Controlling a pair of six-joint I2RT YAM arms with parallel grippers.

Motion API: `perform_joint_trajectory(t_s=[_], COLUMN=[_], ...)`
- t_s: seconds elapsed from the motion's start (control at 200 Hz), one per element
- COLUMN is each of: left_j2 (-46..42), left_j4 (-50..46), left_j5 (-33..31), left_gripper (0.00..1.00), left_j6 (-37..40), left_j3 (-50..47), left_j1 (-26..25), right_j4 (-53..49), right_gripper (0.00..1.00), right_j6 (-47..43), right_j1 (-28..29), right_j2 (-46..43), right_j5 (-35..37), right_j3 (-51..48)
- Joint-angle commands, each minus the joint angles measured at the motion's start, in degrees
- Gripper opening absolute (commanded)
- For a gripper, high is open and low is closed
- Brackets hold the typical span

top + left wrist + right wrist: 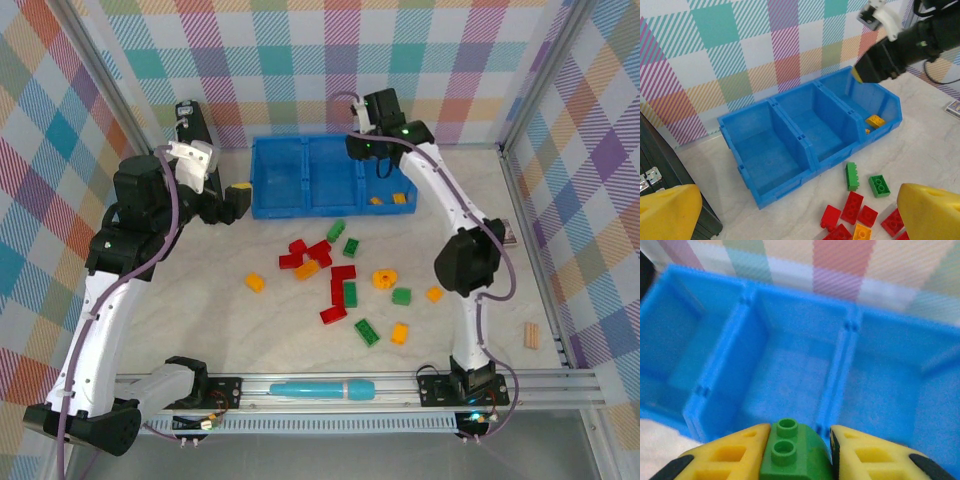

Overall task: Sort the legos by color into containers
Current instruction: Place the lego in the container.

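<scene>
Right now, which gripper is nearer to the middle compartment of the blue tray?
Right. The right gripper, shut on a green lego brick, hangs about over the middle compartment's front wall. The open left gripper is beyond the tray's left end, with the left compartment between.

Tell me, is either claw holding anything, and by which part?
The right gripper pinches a green lego by its opposite sides, studs up, over the blue tray. The left gripper is open, empty.
</scene>
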Motion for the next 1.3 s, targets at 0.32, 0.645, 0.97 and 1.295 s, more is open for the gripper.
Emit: perform_joint_trajectory(t_s=[0.32,0.645,0.97,1.295], left_j2=[-0.2,0.5,-0.1,-1.0], left_j4=[1.6,1.6,1.8,2.6], left_j5=[-0.9,-0.4,0.0,0.1], left_gripper=[1.00,1.00,1.00,1.00], left_j6=[1.2,0.8,0.7,0.7], left_j3=[-0.1,0.0,-0.2,-1.0], left_j1=[-0.3,-0.4,-0.3,-0.3], right_j4=[3.6,3.6,2.9,-4.7], right_gripper=[0.36,0.45,0.52,0.64], right_j6=[-2.2,-1.0,-2.6,-2.5], right_j1=[1.7,3.3,4.0,4.2], right_j2=[21.2,25.1,14.3,-8.0], right_j5=[-4.3,-3.8,-5.5,-4.4], right_j3=[13.4,12.8,6.2,-18.5])
